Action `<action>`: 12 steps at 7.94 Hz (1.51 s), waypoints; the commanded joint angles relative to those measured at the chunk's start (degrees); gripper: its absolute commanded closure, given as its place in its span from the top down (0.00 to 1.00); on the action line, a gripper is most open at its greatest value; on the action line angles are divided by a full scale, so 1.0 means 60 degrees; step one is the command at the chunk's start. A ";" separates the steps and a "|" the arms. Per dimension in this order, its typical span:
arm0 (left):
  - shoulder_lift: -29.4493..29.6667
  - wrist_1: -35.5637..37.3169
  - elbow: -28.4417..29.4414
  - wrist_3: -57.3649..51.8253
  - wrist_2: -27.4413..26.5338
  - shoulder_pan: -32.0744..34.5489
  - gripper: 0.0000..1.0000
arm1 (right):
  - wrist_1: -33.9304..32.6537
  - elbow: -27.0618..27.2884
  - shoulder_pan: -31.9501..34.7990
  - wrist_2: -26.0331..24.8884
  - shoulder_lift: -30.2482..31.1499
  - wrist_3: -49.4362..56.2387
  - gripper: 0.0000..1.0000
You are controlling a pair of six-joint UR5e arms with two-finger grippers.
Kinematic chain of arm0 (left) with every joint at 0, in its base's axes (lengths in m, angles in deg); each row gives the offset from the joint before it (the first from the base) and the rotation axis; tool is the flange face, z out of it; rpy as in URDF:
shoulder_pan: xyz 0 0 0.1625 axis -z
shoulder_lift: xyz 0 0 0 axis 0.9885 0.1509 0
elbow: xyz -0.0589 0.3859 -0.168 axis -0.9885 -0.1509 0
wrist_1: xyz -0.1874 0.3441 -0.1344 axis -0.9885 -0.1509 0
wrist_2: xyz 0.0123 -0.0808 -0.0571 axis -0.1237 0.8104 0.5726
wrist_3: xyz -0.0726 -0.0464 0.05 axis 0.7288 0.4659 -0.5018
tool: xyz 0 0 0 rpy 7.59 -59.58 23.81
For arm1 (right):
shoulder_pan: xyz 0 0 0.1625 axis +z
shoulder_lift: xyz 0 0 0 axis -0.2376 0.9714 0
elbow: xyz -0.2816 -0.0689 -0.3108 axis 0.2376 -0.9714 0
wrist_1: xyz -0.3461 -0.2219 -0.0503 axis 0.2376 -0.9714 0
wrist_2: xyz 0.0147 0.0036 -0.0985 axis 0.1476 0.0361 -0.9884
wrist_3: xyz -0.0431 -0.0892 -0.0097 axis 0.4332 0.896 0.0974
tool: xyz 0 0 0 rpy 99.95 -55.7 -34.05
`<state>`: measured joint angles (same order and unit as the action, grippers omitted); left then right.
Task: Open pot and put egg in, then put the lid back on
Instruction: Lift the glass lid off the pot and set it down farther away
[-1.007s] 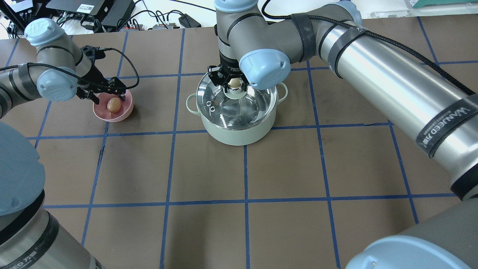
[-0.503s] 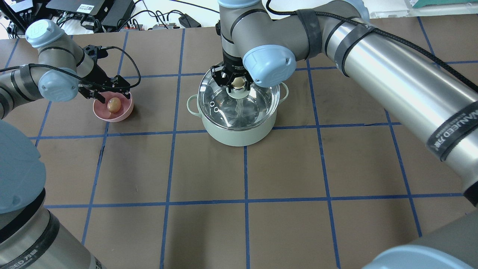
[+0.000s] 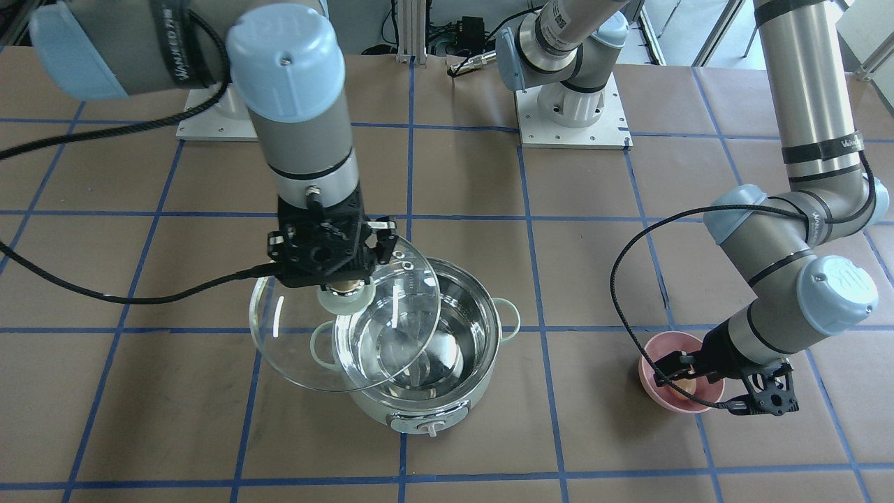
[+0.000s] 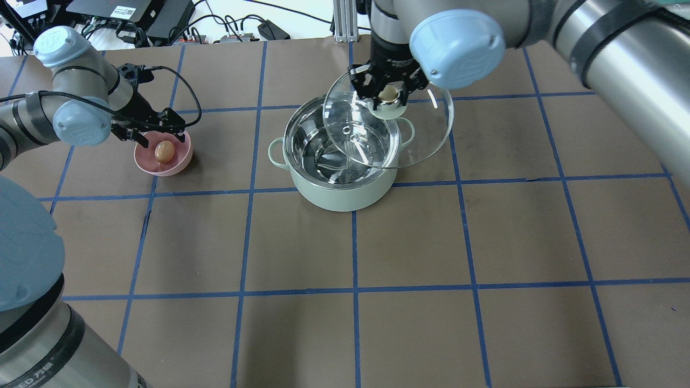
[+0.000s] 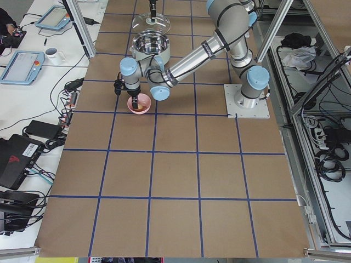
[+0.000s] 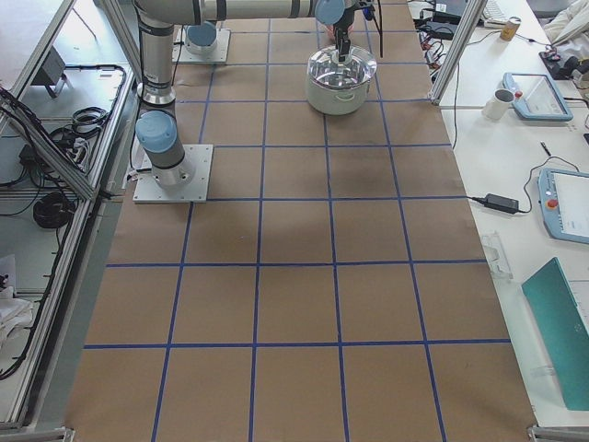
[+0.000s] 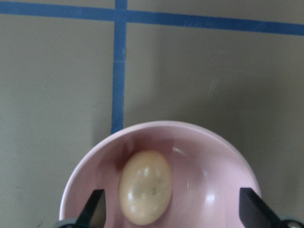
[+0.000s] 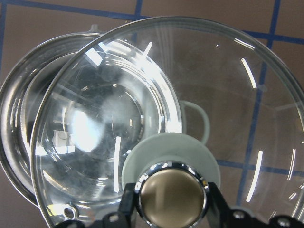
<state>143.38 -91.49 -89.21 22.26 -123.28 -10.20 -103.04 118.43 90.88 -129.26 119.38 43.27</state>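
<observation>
The pale mint-green pot point(image 4: 339, 191) stands open on the table, its steel interior bare; it also shows in the front view point(image 3: 419, 409). My right gripper point(image 4: 387, 97) is shut on the lid's tan-topped knob point(image 8: 171, 199) and holds the clear glass lid point(image 4: 428, 134) tilted in the air, overlapping the pot's far right rim. The tan egg point(image 4: 164, 151) lies in a pink bowl point(image 4: 180, 161) to the pot's left. My left gripper point(image 4: 160, 137) is open, its fingers straddling the egg point(image 7: 145, 187) just above the bowl point(image 7: 213, 161).
Brown paper with a blue tape grid covers the table point(image 4: 409, 242). Cables and electronics point(image 4: 135, 16) lie beyond the far edge. The pot's control knob point(image 3: 431, 427) faces the operators' side.
My right gripper has lifted the lid off the pot and carried it up and to the right. My left gripper has stayed over the bowl with hardly any motion.
</observation>
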 commanded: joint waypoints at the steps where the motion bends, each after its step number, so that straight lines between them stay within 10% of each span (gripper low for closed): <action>1: -0.0095 -0.0022 -0.0014 -0.0029 -0.0422 0.0011 1.00 | 0.1181 0.0062 -0.1597 -0.0246 0.0911 0.1743 0.15; 12: 0.0302 0.0021 -0.0220 -0.0176 -0.0466 0.0011 1.00 | 0.1580 0.0472 -0.3272 -0.0542 0.1368 0.3492 0.15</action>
<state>144.83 -91.42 -90.72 21.23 -126.00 -10.13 -93.70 121.20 71.35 -132.55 127.43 64.13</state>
